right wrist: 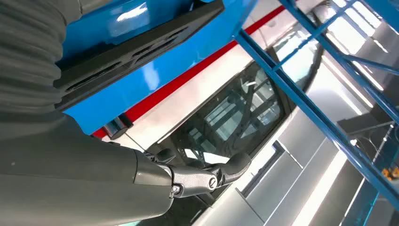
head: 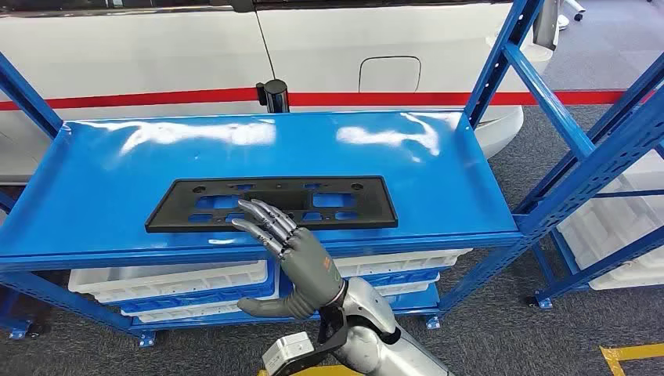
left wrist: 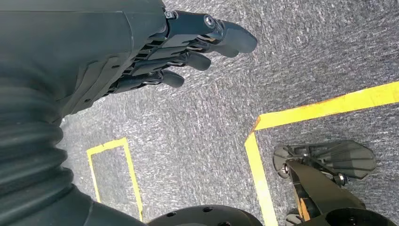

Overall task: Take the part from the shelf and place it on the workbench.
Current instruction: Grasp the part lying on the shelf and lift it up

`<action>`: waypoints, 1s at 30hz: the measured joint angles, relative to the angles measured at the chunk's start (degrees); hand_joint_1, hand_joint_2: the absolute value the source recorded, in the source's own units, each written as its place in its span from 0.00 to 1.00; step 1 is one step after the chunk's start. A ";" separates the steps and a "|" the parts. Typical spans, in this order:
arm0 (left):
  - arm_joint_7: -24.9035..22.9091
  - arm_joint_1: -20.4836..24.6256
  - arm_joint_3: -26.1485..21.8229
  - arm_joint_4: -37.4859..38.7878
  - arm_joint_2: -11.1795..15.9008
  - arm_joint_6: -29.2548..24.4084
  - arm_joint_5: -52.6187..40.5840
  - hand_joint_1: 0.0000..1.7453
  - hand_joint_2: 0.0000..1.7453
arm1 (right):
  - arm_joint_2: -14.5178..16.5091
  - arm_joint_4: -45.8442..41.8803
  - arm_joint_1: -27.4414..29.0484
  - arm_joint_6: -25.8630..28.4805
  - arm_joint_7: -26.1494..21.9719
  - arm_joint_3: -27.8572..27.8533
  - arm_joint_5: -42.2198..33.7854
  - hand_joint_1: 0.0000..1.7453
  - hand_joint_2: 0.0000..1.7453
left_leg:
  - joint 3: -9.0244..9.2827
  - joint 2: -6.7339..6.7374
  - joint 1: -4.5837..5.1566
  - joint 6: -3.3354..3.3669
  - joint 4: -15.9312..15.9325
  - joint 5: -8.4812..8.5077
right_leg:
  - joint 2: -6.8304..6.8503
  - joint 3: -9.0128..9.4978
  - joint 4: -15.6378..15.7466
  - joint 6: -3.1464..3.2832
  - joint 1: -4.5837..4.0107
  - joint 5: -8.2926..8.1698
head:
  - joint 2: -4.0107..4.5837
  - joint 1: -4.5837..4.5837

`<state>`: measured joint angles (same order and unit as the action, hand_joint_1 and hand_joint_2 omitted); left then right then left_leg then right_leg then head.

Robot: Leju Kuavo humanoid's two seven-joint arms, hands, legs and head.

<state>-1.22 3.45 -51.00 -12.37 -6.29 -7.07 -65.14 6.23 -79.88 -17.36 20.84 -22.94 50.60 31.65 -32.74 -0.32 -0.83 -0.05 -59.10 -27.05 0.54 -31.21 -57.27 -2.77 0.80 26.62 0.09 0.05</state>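
The part, a long flat black plastic frame with several cut-outs, lies across the middle of the blue shelf's top board. My right hand reaches up from below the shelf's front edge. Its fingers are spread and stretched over the frame's near edge, with the thumb hanging under the board. It holds nothing. The right wrist view looks across the frame from above the board, with the hand's thumb in front. My left hand hangs over the grey floor, fingers loosely extended and empty.
A white car and a red barrier belt stand right behind the shelf. White bins sit on the lower level. A second blue rack with white bins stands at the right. Yellow tape marks the carpet.
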 joint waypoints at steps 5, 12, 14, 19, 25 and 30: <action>0.17 0.08 0.02 0.00 -0.01 0.02 -0.58 0.00 1.00 | 1.92 4.31 -2.11 1.94 1.98 1.73 2.98 0.00 1.00 | -0.01 0.00 0.00 0.00 0.00 0.00 | 0.00 0.00 0.00 0.00 0.00 0.00 | 0.00 0.01; -0.35 0.46 0.07 0.00 -0.02 0.31 -1.65 0.00 1.00 | 5.90 11.98 -5.66 2.57 3.72 3.29 2.94 0.00 1.00 | -0.01 -0.01 0.00 -0.01 0.00 0.01 | 0.00 -0.01 0.00 0.00 0.00 0.00 | 0.00 0.01; -0.42 0.57 0.08 0.00 -0.01 0.33 -1.77 0.00 1.00 | 6.63 13.41 -6.22 2.62 3.87 3.43 2.92 0.00 1.00 | -0.01 -0.01 0.00 -0.01 0.00 0.02 | 0.00 -0.01 0.00 0.00 0.00 0.00 | 0.00 0.01; -0.57 0.81 0.17 0.00 0.00 0.47 -2.46 0.00 1.00 | 8.52 17.43 -7.83 3.67 5.30 4.15 5.12 0.00 1.00 | -0.01 0.00 0.00 -0.01 0.00 0.02 | 0.00 -0.01 -0.01 0.00 0.00 0.00 | 0.00 0.02; -0.63 0.96 0.19 0.00 -0.02 0.56 -2.57 0.00 1.00 | 11.47 22.90 -9.67 6.78 7.73 5.27 8.53 0.00 1.00 | -0.01 0.00 0.00 -0.02 0.00 0.02 | 0.00 -0.03 -0.01 0.00 0.00 0.00 | 0.00 0.02; -0.90 1.02 0.19 0.00 -0.02 0.64 -2.62 0.00 1.00 | 13.12 26.50 -11.26 8.90 9.27 5.63 10.20 0.00 1.00 | -0.01 0.00 0.00 -0.02 0.00 0.02 | 0.00 -0.03 -0.02 0.00 0.01 0.00 | 0.00 0.02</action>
<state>-2.13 4.46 -50.82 -12.37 -6.32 -6.43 -67.76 19.35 -53.38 -28.62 29.75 -13.67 56.23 41.85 -32.75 -0.32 -0.83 -0.07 -59.10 -27.02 0.54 -31.25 -57.29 -2.77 0.81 26.61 0.09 0.07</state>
